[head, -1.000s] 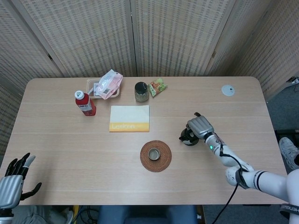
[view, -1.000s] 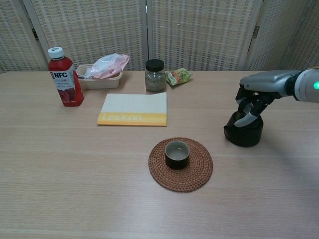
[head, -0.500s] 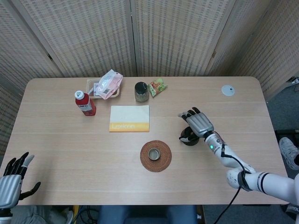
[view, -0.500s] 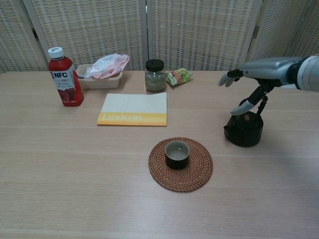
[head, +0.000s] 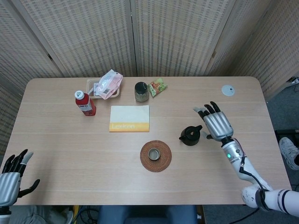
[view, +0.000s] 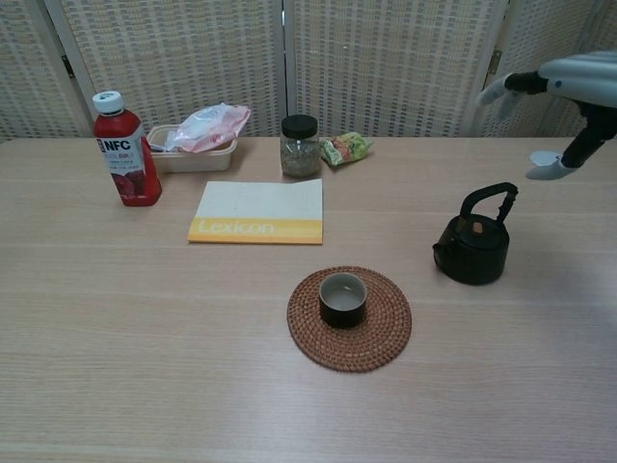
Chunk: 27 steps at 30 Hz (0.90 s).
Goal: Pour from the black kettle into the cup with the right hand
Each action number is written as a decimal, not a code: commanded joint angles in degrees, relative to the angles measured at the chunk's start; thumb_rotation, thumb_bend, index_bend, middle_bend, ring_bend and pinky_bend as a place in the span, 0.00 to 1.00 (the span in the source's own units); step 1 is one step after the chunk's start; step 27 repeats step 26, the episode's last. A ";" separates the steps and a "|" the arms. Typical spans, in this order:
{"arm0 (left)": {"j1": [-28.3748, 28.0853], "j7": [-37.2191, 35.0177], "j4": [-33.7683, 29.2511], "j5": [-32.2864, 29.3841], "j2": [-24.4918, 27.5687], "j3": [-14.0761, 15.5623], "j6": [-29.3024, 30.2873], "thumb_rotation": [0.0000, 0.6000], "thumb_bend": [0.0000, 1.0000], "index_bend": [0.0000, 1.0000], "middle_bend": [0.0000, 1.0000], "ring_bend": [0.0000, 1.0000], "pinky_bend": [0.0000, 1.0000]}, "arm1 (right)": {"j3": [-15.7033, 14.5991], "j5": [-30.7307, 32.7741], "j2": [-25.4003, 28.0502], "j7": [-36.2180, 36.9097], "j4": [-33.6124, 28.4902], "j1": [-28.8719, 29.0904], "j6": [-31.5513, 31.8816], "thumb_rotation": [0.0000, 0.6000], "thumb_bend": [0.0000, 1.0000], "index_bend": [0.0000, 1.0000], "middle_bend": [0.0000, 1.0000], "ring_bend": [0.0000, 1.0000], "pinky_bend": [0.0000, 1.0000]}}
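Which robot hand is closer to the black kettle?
The right hand. It hovers open just beside the black kettle, not touching it. The left hand is far off, at the table's near left corner.

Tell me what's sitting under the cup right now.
The cup stands upright on a round woven coaster, near its middle, on the table. The coaster's part beneath the cup is hidden.

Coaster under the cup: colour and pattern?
Reddish-brown woven coaster, coiled rings; chest view shows it best.
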 commanded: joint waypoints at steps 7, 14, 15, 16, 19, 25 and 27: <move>-1.31 0.49 -0.75 0.46 0.46 -0.65 -0.70 1.00 0.25 0.09 0.03 0.11 0.01 | -6.15 -11.12 4.63 0.86 -6.27 -14.61 18.00 1.00 0.22 0.14 0.24 0.10 0.06; -2.11 1.07 -1.56 0.39 0.14 -1.39 -0.75 1.00 0.25 0.09 0.03 0.11 0.01 | -9.65 -14.97 6.22 4.36 -5.95 -23.67 25.62 1.00 0.22 0.14 0.24 0.10 0.06; -2.19 1.24 -1.61 0.39 0.07 -1.40 -0.82 1.00 0.25 0.09 0.03 0.11 0.01 | -9.91 -15.44 6.33 5.16 -5.87 -24.63 26.38 1.00 0.22 0.14 0.24 0.10 0.06; -2.29 1.45 -1.70 0.36 -0.06 -1.47 -0.84 1.00 0.25 0.09 0.03 0.11 0.01 | -10.15 -16.01 6.45 6.30 -5.79 -25.80 27.27 1.00 0.21 0.14 0.24 0.10 0.06; -2.44 1.83 -1.92 0.19 -0.39 -1.73 -0.70 1.00 0.25 0.09 0.03 0.11 0.01 | -10.62 -17.70 6.69 7.42 -4.88 -28.09 29.01 1.00 0.21 0.14 0.24 0.10 0.06; -2.65 2.89 -2.22 0.38 -1.04 -2.01 -0.15 1.00 0.25 0.09 0.03 0.11 0.01 | -10.07 -19.65 6.67 8.80 -4.02 -30.29 29.91 1.00 0.21 0.14 0.26 0.12 0.06; -2.68 2.95 -2.24 0.38 -1.07 -1.99 -0.18 1.00 0.25 0.09 0.03 0.11 0.01 | -9.83 -19.81 6.70 8.91 -4.00 -30.48 29.71 1.00 0.21 0.14 0.26 0.12 0.06</move>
